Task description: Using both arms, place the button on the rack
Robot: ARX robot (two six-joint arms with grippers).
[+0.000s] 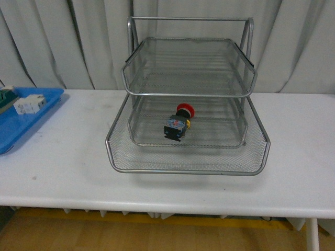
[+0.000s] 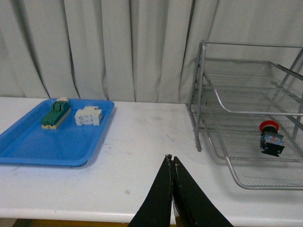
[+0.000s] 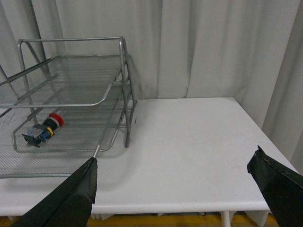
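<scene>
Button (image 1: 179,121) lies on side in middle tier of wire letter rack (image 1: 188,170), red cap toward 12 o'clock. Blue tray (image 1: 15,130) at rack's 9 o'clock. Left gripper (image 2: 171,159) jaws pressed together, empty. Right gripper (image 3: 175,158) jaws wide, empty. Placement looks complete; next likely keep both arms clear of rack.

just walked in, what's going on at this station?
Nothing is being held. The button lies in the middle tray of the rack, with neither arm touching it. The left hand is shut and empty, and the right hand is open and empty. Both are above the white table, clear of the rack. A blue tray off to one side holds a green switch and a white block.
</scene>
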